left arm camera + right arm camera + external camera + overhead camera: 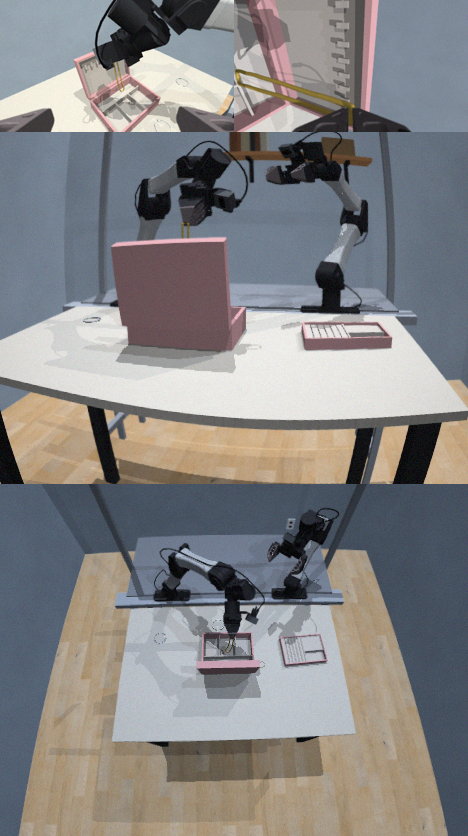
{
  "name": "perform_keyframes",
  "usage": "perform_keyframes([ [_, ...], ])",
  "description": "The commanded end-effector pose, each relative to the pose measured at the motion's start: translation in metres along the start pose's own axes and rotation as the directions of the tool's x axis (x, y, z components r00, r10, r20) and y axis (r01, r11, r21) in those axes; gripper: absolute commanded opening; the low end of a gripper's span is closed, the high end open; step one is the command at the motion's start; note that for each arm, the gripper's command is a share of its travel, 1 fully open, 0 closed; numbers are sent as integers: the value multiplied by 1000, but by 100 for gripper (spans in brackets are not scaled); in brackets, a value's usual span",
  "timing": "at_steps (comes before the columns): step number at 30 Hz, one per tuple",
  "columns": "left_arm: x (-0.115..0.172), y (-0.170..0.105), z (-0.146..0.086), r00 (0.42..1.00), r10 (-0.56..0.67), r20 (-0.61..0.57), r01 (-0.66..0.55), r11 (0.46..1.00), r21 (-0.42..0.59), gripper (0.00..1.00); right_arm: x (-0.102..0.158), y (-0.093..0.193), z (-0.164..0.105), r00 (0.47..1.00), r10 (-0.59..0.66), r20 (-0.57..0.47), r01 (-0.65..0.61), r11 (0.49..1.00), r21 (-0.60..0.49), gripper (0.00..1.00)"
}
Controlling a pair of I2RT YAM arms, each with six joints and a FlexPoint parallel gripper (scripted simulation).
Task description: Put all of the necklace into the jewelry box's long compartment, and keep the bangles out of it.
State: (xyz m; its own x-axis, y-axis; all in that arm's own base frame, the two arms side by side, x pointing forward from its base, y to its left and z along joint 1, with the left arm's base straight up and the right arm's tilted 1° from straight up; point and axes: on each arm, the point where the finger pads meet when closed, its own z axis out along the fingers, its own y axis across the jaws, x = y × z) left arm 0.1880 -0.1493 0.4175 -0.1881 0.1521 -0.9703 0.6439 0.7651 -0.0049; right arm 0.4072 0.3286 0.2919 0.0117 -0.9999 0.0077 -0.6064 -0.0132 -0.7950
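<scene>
Necklace (182,230) (307,93): gold, one; pinched at the top in the right end effector (231,635) (192,222) (109,67) (350,113), directly below the fingertips, long axis near vertical, lower loop hanging free over the open jewelry box (203,646) (170,292) (138,115) (282,59). Long compartment: beside the hinged lid, lengthwise along the hinge; probably a small shift lidward, then lowering along the divider. Nearer arm: right. Left end effector (285,559) (286,176) (115,119): spread, nothing between, well apart. Silver bangles (160,632) (92,322) (181,78): two, on the surface, outside the box.
</scene>
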Motion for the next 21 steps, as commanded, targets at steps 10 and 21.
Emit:
perform_keyframes([
  [10,-3,-1,-1,1000,-2,4,2,1000,1,100,-6,3,11,997,51,59,-55,996,65,0],
  [21,-3,-1,-1,1000,-2,4,2,1000,1,100,-2,35,38,999,29,37,-31,999,40,0],
])
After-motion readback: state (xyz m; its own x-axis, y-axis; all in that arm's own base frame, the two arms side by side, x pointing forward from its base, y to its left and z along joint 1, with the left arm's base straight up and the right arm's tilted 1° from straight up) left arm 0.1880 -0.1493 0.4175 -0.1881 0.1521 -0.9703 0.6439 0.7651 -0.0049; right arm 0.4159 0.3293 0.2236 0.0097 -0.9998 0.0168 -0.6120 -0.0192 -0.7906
